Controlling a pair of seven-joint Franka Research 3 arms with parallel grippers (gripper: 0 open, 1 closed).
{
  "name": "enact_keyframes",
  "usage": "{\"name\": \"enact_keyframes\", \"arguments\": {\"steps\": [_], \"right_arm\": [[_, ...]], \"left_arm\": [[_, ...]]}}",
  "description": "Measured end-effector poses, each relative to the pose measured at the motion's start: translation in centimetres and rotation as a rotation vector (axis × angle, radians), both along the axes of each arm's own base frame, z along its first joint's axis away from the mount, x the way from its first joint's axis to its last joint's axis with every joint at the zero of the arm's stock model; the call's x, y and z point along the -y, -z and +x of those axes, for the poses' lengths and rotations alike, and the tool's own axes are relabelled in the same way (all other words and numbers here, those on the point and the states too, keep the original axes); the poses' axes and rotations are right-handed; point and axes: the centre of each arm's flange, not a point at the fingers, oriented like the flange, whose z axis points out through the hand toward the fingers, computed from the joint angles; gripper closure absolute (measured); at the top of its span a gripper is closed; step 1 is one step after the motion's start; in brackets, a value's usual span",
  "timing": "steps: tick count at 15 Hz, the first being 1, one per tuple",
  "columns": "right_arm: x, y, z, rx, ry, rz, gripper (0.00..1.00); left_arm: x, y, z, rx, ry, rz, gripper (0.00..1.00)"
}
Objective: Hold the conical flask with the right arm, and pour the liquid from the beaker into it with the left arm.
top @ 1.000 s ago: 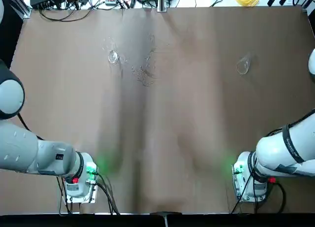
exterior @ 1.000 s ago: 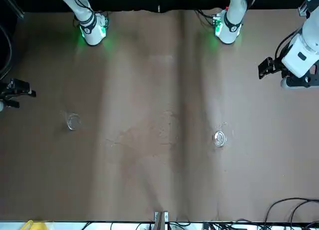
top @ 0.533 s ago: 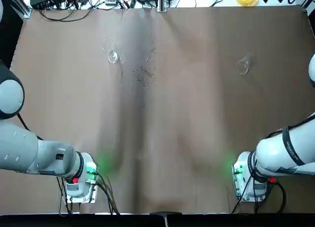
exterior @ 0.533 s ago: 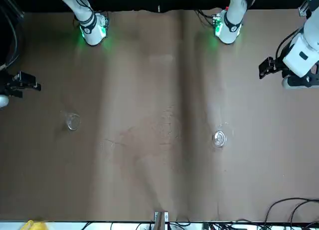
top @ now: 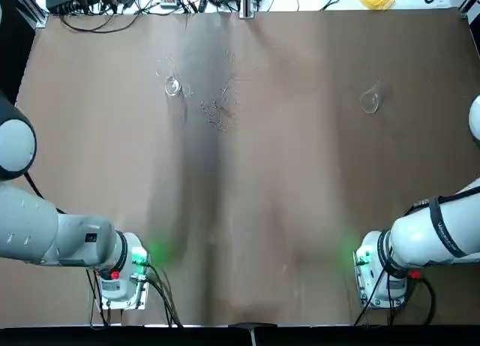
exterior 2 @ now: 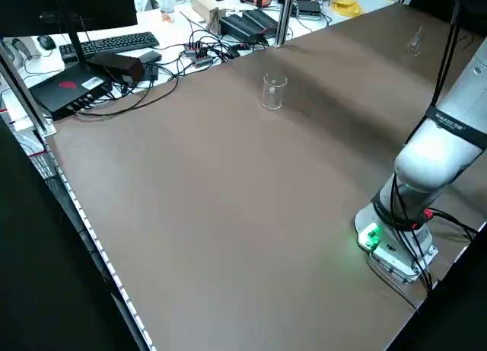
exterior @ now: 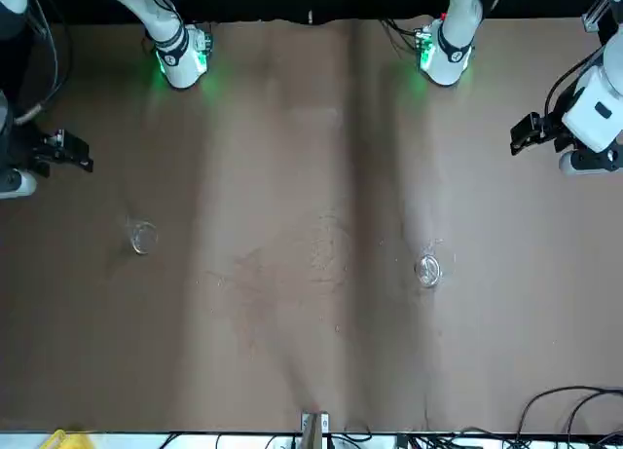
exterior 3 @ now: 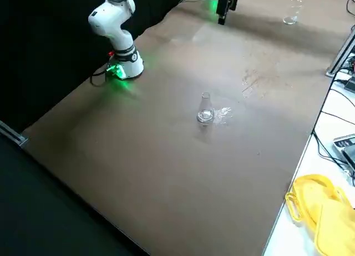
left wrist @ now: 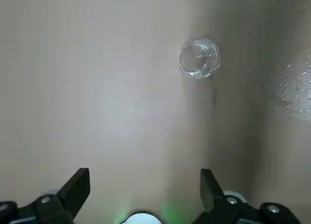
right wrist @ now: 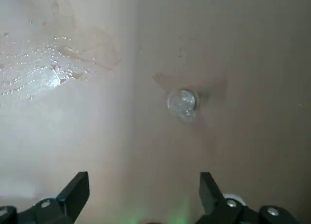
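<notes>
— So where do we see the glassware?
— Beaker (top: pixel 172 86) and flask (top: pixel 369 100) stand well apart on the table (top: pixel 285 181); left claw (left wrist: pixel 143 182) and right claw (right wrist: pixel 143 182) both gape wide, holding nothing.

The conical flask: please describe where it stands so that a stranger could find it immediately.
On the brown table, look at the far part on the robot's right side, well beyond both arm bases. The conical flask stands there upright and alone. Unlike the straight-sided beaker on the left, it narrows to a slim neck.
</notes>
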Motion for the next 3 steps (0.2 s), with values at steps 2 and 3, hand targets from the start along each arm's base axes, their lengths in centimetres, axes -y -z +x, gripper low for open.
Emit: {"name": "enact_keyframes", "arguments": {"steps": [2,3], "right_arm": [[1.7,-0.4,-1.1,0.036,0.030,0.002,0.00],[2.4,-0.4,-1.9,0.054,0.043,0.002,0.00]], "left_arm": [[0.0,0.0,0.0,0.000,0.000,0.000,0.00],[0.0,0.0,0.0,0.000,0.000,0.000,0.00]]}}
